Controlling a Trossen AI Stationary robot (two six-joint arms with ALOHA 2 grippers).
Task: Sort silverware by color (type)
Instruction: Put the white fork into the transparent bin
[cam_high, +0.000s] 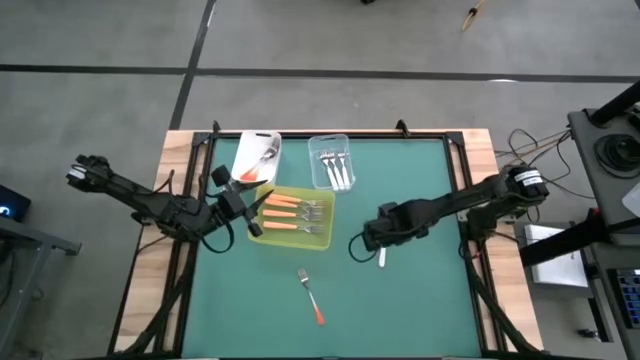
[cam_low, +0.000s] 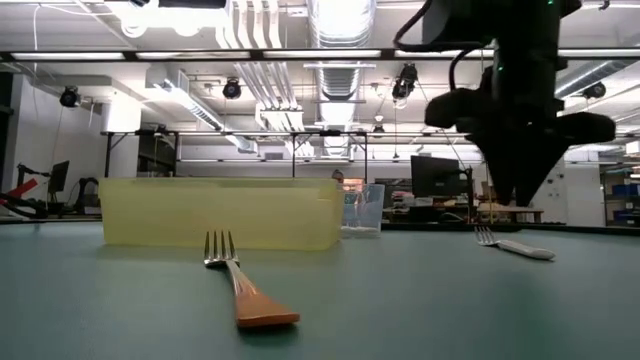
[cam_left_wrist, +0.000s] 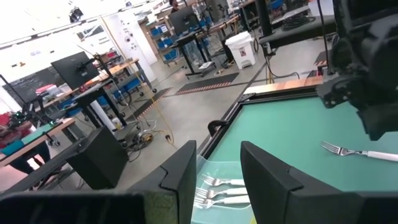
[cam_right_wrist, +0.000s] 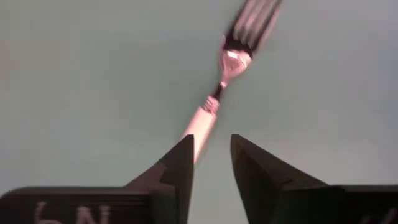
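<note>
Green table (cam_high: 420, 290): right gripper (cam_right_wrist: 210, 163) over white-handled fork (cam_right_wrist: 224, 81), fingers parted astride handle, ready to pinch. Left gripper (cam_left_wrist: 217, 177) released, waiting above yellow-green tray (cam_high: 262, 238).

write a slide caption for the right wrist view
Right claw open above the white-handled fork lying on the green table.

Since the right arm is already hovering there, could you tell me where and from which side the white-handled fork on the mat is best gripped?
Probably on the white handle, from straight above. The white-handled fork lies flat on the green mat, so only a top-down pinch across its narrow handle looks workable; the tines are thinner and flared. The right gripper hangs open over the handle end. The left gripper waits over the containers.
</note>
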